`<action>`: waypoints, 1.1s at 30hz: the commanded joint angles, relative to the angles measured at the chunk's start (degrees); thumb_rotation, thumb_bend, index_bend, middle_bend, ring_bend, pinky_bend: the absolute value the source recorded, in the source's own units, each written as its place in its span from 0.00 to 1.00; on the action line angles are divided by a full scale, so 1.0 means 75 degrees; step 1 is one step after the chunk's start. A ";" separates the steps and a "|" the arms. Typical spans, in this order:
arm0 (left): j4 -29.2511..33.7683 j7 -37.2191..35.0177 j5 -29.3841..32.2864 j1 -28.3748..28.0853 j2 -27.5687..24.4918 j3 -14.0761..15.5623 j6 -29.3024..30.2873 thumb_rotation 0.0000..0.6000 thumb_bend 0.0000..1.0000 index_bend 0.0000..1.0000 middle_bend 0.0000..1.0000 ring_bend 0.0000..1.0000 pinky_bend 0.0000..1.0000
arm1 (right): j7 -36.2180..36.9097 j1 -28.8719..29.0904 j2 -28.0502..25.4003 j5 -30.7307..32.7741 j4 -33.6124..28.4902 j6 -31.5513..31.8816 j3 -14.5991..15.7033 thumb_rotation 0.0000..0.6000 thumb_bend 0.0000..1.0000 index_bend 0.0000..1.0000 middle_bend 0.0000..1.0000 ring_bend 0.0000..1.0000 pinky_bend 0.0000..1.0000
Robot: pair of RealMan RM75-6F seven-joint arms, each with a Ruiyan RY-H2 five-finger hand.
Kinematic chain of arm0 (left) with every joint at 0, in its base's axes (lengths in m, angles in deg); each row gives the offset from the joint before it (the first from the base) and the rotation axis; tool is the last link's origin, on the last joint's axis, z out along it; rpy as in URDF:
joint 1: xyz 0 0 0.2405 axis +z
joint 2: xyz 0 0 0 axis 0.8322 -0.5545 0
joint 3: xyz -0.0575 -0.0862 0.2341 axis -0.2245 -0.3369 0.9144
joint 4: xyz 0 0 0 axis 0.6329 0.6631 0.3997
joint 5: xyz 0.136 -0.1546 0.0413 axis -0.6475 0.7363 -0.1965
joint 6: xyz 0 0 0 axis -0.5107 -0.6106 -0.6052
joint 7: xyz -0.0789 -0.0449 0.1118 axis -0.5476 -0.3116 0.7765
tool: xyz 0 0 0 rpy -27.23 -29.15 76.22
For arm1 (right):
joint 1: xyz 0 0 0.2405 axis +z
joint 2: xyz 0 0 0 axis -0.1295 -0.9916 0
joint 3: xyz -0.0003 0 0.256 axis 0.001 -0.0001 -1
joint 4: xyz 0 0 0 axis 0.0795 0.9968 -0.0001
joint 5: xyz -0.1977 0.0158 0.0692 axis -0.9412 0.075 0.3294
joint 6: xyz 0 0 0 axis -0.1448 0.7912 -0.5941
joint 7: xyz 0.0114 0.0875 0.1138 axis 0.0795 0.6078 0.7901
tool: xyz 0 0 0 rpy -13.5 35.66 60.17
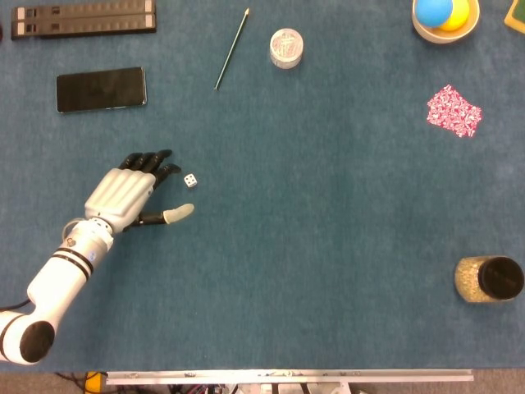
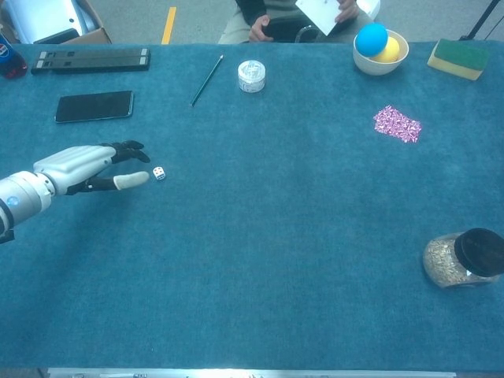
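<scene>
My left hand (image 1: 131, 194) (image 2: 88, 167) hovers over the blue table at the left, fingers spread and holding nothing. A small white die (image 1: 190, 180) (image 2: 159, 173) lies just right of its fingertips, apart from them. The thumb tip is pale and points right, below the die. My right hand shows in neither view.
A black phone (image 1: 100, 89) lies behind the hand, a dark ridged bar (image 1: 84, 18) at the far left. A pencil (image 1: 231, 49), a small clear tub (image 1: 285, 48), a bowl with balls (image 1: 445, 18), a pink patterned packet (image 1: 454, 110), a sponge (image 2: 459, 57) and a black-lidded jar (image 1: 490, 280) stand further right.
</scene>
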 commanded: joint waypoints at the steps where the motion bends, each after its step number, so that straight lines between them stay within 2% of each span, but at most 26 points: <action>1: -0.0059 0.0013 0.0045 -0.0036 0.0083 0.0012 -0.0044 0.00 0.04 0.14 0.00 0.00 0.00 | 0.0028 -0.0019 -0.0017 0.0012 0.0007 0.0021 -0.0004 1.00 0.29 0.25 0.23 0.07 0.14; 10: -0.0157 0.0125 0.0178 -0.0104 0.0236 0.0058 -0.0067 0.00 0.04 0.15 0.00 0.00 0.00 | 0.0163 -0.0105 -0.0077 0.0016 0.0054 0.0084 0.0025 1.00 0.29 0.25 0.23 0.07 0.14; 33: 0.0539 0.0531 0.0037 -0.0092 0.0182 0.0253 0.0300 0.00 0.04 0.15 0.00 0.00 0.00 | 0.0392 -0.0199 -0.0125 0.0035 0.0179 0.0135 0.0017 1.00 0.28 0.25 0.23 0.07 0.14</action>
